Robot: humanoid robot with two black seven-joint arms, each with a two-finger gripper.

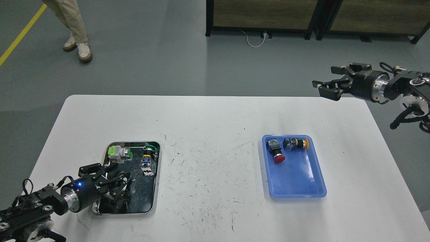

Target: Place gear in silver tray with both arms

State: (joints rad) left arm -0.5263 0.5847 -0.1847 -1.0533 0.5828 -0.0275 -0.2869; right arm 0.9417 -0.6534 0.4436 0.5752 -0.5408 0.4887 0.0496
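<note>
The silver tray (pixel 158 174) lies on the white table at the front left. My left gripper (pixel 118 183) hangs low over the tray's near left part, its fingers spread, holding nothing I can see. The small dark gear does not show; the gripper's fingers cover the spot on the tray's dark bottom. My right gripper (pixel 325 88) is open and empty, held in the air past the table's far right corner, pointing left.
The silver tray also holds a light green switch (pixel 117 153), a green push button (pixel 150 149) and a small contact block (pixel 146 165). A blue plastic tray (pixel 299 183) at the right holds a red button (pixel 276 152) and a yellow one (pixel 295 143). A person's legs (pixel 74 27) stand at the far left.
</note>
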